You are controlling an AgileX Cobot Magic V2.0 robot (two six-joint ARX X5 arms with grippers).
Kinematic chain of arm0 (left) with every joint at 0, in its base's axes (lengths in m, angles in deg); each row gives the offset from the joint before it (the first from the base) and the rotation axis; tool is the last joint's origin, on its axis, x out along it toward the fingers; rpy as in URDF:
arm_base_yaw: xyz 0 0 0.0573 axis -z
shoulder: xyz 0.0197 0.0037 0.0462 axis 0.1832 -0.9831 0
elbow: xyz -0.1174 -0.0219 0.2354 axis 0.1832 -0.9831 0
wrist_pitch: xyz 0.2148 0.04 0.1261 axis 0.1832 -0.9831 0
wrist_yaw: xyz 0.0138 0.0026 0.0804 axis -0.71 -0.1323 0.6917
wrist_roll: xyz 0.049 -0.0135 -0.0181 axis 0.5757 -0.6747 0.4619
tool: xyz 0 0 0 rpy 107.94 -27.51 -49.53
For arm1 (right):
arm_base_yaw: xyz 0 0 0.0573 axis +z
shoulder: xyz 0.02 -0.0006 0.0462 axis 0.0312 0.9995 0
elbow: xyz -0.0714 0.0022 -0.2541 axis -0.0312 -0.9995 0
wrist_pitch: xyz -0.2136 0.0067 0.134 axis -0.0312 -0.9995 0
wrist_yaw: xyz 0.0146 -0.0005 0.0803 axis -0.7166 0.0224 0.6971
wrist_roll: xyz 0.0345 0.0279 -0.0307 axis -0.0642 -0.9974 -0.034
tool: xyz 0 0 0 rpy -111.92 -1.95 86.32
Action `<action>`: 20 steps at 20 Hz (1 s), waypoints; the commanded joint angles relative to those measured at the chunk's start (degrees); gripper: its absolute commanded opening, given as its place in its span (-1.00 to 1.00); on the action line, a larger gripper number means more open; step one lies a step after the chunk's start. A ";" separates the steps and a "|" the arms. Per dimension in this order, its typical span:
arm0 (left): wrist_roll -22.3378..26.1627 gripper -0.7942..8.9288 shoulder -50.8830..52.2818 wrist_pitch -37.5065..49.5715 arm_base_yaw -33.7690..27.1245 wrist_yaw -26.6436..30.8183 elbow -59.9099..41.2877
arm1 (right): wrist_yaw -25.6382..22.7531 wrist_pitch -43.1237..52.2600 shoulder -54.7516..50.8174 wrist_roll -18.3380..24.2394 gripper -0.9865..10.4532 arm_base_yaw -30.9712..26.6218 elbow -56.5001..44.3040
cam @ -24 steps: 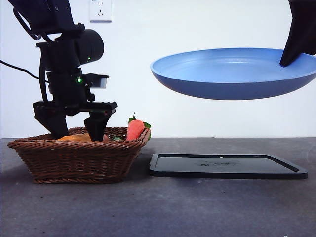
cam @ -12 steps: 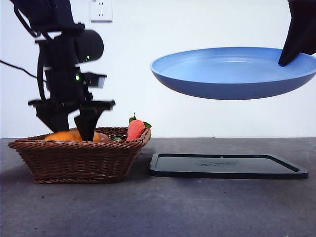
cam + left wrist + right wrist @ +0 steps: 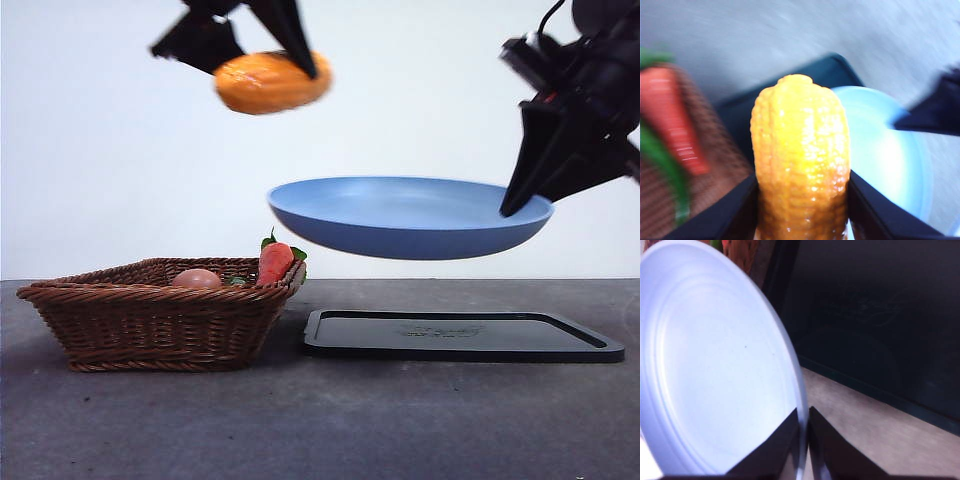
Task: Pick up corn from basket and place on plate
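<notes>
My left gripper [image 3: 262,45] is shut on the orange-yellow corn [image 3: 272,82] and holds it high at the top of the front view, above the blue plate's left edge. In the left wrist view the corn [image 3: 800,160] stands between the black jaws. My right gripper [image 3: 520,195] is shut on the rim of the blue plate [image 3: 405,215], which hangs in the air above the black tray. The right wrist view shows the plate [image 3: 715,360] pinched at its rim. The wicker basket [image 3: 150,320] sits on the table at the left.
A red-orange carrot [image 3: 273,262] with green leaves and a pinkish egg [image 3: 197,279] lie in the basket. A flat black tray [image 3: 460,335] rests on the grey table to the right of the basket, under the plate.
My left gripper has lifted the corn out of the basket, up and to the right. The plate has come down and shifted left in the right gripper. The egg now shows in the basket.
</notes>
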 commanded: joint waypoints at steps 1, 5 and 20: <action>0.94 -0.58 -3.56 1.49 4.61 -0.20 0.85 | 1.01 0.92 1.97 -2.40 -0.82 0.70 1.14; 4.48 -0.58 -9.99 3.30 9.22 0.22 0.85 | 2.27 0.74 2.16 -2.45 -0.82 0.70 1.14; 5.33 -0.17 -17.90 2.47 11.21 1.09 0.90 | 2.21 0.00 2.34 -2.43 -0.82 0.66 1.14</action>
